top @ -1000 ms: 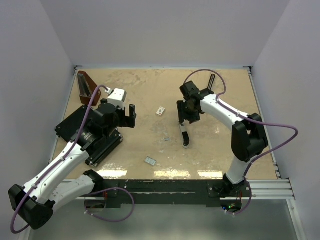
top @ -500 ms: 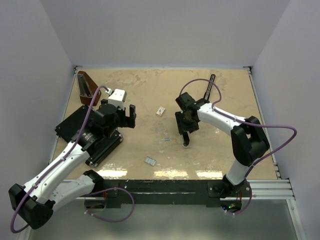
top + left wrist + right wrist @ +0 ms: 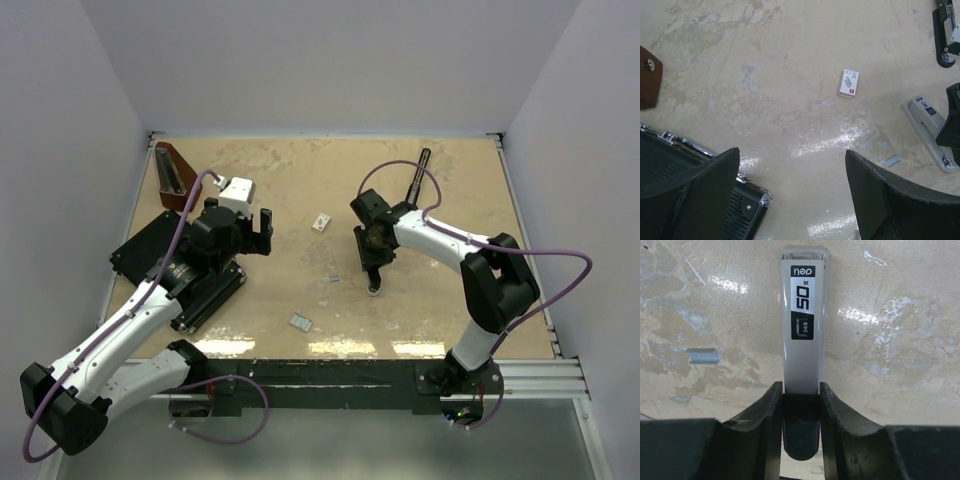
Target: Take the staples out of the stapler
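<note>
Pinching stapler (image 3: 802, 330) at its end with right tool (image 3: 800, 390); left tool (image 3: 792, 154) wide open, empty. Could pivot loose in so short a grip, knocking staples (image 3: 703, 356) across desk (image 3: 890, 365).

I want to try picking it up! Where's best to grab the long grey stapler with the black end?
Pinch the long grey metal stapler across its narrow width near the black end, from above: it lies flat, its sides straight and parallel.
</note>
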You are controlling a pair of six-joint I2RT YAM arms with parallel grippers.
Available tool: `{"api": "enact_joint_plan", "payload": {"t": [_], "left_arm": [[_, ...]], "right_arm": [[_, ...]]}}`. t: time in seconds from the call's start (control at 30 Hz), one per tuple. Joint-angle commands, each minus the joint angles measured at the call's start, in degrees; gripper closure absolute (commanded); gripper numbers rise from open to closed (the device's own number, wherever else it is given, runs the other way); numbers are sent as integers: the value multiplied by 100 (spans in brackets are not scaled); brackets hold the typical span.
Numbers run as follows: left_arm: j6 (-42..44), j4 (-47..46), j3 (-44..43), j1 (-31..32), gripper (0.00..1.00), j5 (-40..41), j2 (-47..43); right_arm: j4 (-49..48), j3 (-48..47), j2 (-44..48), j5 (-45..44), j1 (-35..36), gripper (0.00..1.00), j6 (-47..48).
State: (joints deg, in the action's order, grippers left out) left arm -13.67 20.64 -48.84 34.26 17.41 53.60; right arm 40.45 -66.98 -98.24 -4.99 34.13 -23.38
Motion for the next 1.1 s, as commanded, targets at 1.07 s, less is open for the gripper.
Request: {"api": "enact_joint_plan", "payload": {"t": [1.07], "left_arm": [[-2579, -2240, 252, 63, 32, -2848, 1134]], "right_arm": [[-2805, 80, 2318, 2468, 41, 100, -1582]]}}
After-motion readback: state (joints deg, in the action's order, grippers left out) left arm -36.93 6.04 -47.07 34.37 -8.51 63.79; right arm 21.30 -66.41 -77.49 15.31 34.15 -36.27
